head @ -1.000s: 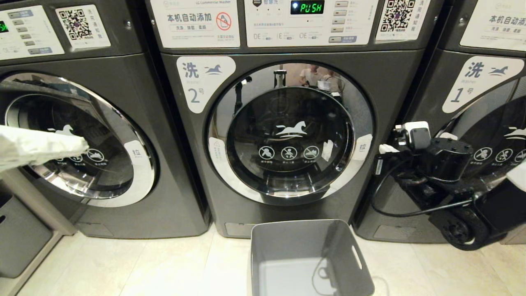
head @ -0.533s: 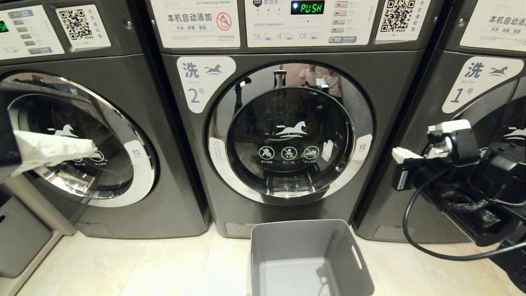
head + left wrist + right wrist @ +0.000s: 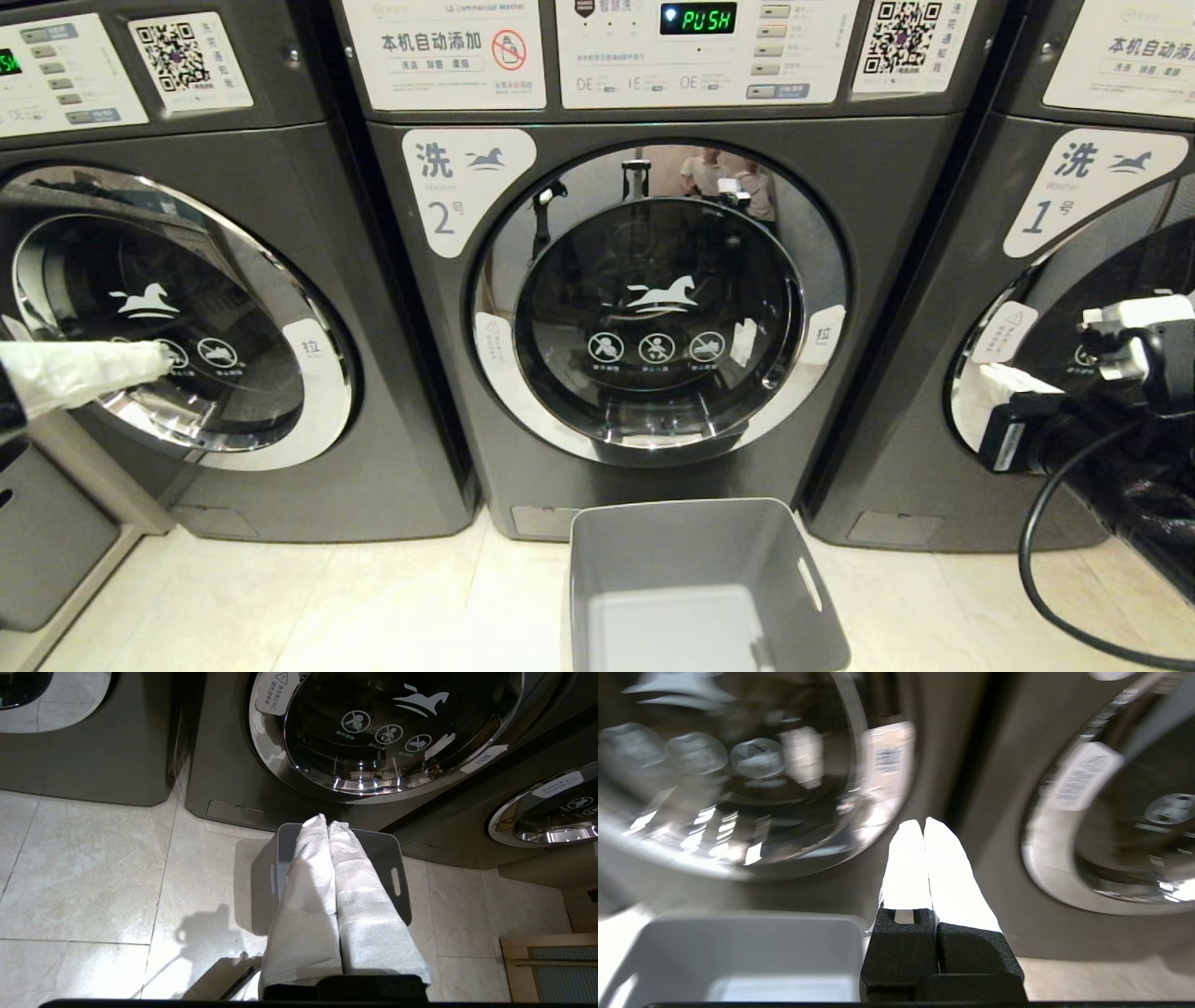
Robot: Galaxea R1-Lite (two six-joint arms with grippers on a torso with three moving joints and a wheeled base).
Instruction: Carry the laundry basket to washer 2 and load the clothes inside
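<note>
Washer 2 [image 3: 448,392] stands in the middle with its round glass door [image 3: 653,308] closed. The grey laundry basket [image 3: 691,511] sits on the floor just in front of it, and its inside looks empty. The clothes are not in view. My left gripper [image 3: 154,362], its fingers wrapped in white, hangs at the far left before the neighbouring machine, shut on nothing. In the left wrist view the left gripper [image 3: 327,822] points toward the basket [image 3: 397,858]. My right gripper [image 3: 990,387] is at the far right, shut and empty; the right wrist view shows the gripper [image 3: 923,823] between two machines.
Washer 1 [image 3: 1055,196] stands to the right and a third machine [image 3: 187,308] to the left, both closed. A grey bin [image 3: 47,532] sits at the lower left. A black cable [image 3: 1032,551] loops below my right arm. Pale floor tiles [image 3: 327,607] surround the basket.
My right arm has swung to the right, away from washer 2 and in front of washer 1. My left gripper has drawn back left and sunk a little. Basket and doors are unchanged.
</note>
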